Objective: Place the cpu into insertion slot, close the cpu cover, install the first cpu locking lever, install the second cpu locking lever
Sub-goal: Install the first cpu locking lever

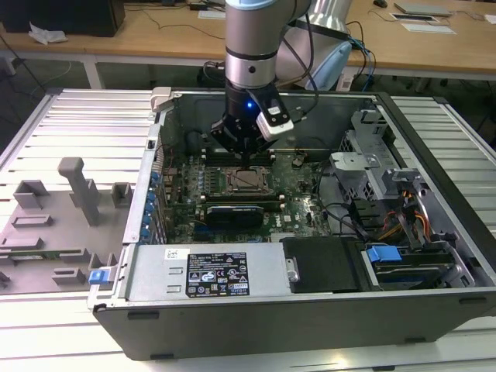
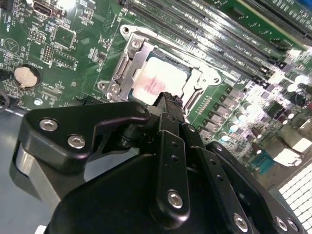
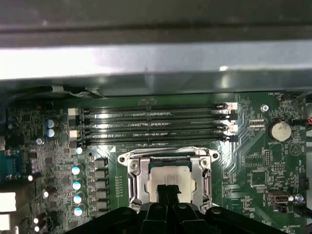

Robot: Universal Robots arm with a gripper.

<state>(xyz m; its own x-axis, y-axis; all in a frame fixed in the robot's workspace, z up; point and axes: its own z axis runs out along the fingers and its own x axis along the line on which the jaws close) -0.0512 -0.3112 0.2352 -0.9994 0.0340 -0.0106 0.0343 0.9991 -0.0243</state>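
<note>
Gripper [image 1: 246, 159] hangs straight over the insertion slot [image 1: 249, 180], near the middle of the motherboard [image 1: 302, 198] inside the open PC case [image 1: 434, 232]. The cpu [image 3: 170, 178] sits seated in the slot w/ the cpu cover [image 3: 136, 181] lying down around it. In both wrist views the fingertips [image 2: 168, 100] look pinched together, gripping nothing, tip right above the chip's near edge; chip lies directly beneath, not off to a side.
</note>
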